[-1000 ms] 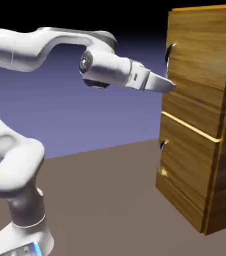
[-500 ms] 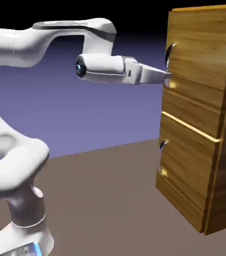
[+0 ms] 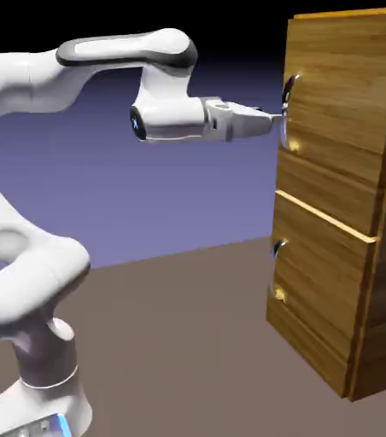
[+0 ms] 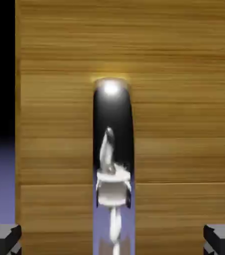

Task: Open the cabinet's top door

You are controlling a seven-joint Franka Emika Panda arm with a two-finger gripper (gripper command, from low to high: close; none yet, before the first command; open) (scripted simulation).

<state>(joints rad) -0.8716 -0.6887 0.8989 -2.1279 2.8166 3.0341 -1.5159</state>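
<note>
The pincer [image 3: 275, 119] is hovering with fingers spread wide, gripping nothing, just short of the handle [image 4: 113, 149] on the top door [image 3: 337, 77]. The handle is lying dead ahead, centred between the fingertips [image 4: 2, 238] (long axis running up the hand view).

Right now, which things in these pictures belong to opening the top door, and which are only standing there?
Belong to the job:
- cabinet
- top door
- its curved dark handle
- gripper, open, fingertips wide either side of the handle

Only standing there:
- lower panel with its small handle
- floor
</note>
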